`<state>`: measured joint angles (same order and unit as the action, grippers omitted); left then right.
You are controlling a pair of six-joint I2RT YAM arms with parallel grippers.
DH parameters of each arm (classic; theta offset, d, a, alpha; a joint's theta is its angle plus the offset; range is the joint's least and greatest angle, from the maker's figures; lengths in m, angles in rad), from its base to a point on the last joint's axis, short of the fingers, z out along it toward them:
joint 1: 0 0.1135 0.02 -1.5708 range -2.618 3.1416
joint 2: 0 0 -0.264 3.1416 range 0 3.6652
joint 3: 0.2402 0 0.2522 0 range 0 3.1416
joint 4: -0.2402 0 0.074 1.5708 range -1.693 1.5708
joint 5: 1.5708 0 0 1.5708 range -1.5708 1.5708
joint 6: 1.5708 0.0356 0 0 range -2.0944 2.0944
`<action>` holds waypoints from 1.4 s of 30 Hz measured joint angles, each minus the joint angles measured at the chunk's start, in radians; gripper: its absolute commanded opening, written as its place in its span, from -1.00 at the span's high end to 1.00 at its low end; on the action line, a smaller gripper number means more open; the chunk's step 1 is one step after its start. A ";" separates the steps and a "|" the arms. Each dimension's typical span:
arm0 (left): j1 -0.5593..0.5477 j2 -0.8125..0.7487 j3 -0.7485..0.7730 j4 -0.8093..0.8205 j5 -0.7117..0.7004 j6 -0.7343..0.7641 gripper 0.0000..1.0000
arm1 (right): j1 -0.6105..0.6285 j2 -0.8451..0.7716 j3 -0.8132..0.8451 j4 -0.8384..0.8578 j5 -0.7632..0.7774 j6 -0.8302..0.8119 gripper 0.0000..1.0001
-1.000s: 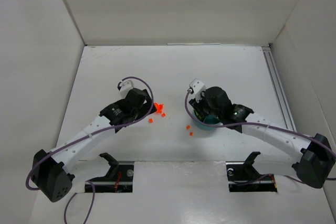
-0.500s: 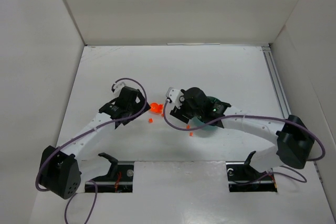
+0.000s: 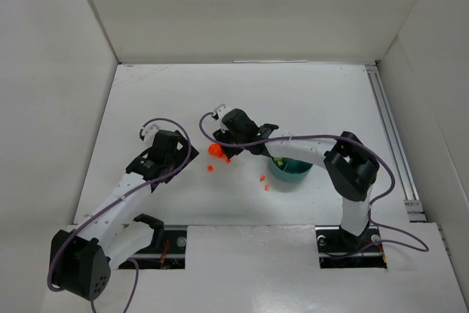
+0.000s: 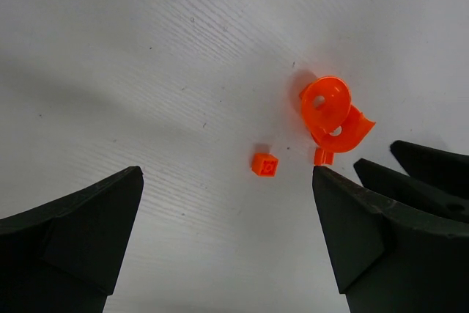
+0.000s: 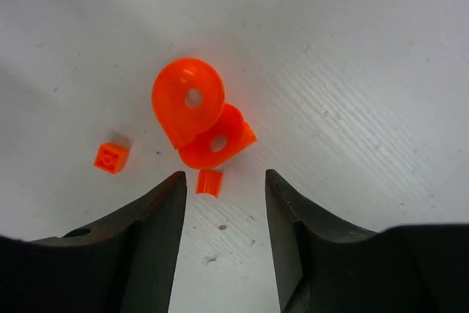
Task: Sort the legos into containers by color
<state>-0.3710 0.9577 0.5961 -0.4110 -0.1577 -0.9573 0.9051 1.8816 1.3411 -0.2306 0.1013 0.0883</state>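
White table (image 3: 308, 100), walled in white on three sides, carries the work. We find the right gripper (image 5: 225, 199) low over the orange cluster, jaws parted to a narrow gap and gripping nothing. A small orange stub (image 5: 209, 182) lies on the table between its fingertips. The left gripper (image 4: 227, 203) stands just beside the same cluster, jaws spread wide and empty, with an orange cube (image 4: 264, 164) lying ahead of its gap.

Risks, in our judgement:
- The stub sits just beside the lower of the two overlapping round orange pieces (image 5: 189, 97). A closing finger could catch that piece or shove it aside.
- The stub is tiny and could squirt out of a slightly off-centre pinch.
- The right gripper's fingers show at the edge of the left wrist view. Any advance by the left arm invites contact between the two.

Count:
- One teal dish (image 3: 293, 174) sits near the cluster, partly under the right arm. One lime green bit (image 3: 281, 160) shows inside it, and its other contents are hidden.
- Six orange pieces are loose on the table: two round, one cube, one stub, and two small orange bits (image 3: 262, 178) nearer the dish.
- We see no other colour loose.
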 measured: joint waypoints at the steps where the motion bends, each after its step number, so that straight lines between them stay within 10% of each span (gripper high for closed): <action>1: 0.000 -0.013 -0.002 -0.001 0.000 0.000 -1.00 | -0.005 0.013 0.001 -0.005 -0.009 0.029 -0.01; 29: 0.000 -0.025 -0.031 0.064 0.053 0.064 -1.00 | -0.114 0.111 -0.010 0.091 -0.220 0.336 0.06; 42: 0.000 0.004 -0.032 0.087 0.073 0.083 -1.00 | -0.125 0.131 -0.013 0.166 -0.249 0.377 0.51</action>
<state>-0.3710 0.9615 0.5644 -0.3237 -0.0849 -0.8745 0.7803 2.0125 1.3281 -0.0650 -0.1478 0.4652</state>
